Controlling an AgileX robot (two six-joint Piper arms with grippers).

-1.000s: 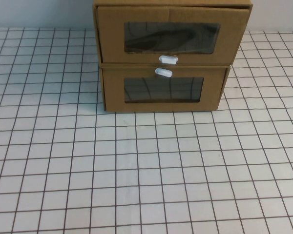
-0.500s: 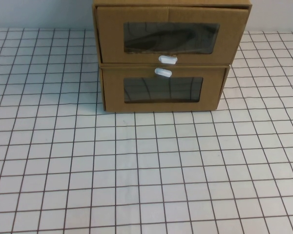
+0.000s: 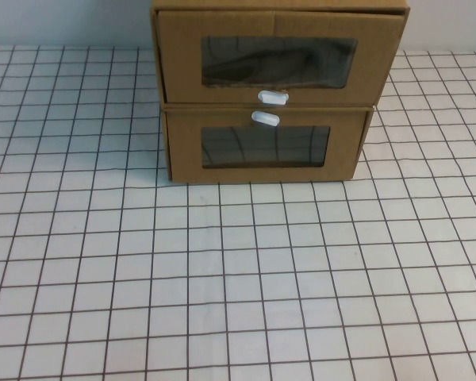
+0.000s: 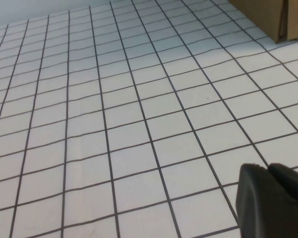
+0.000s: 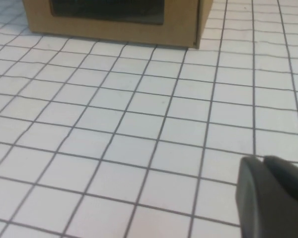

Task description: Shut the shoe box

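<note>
The shoe box (image 3: pixel 278 57) sits on its twin box (image 3: pixel 263 145) at the bench's (image 3: pixel 238 278) far edge, drawer front jutting slightly forward. Left claw (image 4: pixel 273 198) and right claw (image 5: pixel 273 196) hover over open grid, each apparently closed

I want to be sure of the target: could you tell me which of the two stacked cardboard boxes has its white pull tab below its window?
The top shoe box; the lower box has its tab above its window.
</note>
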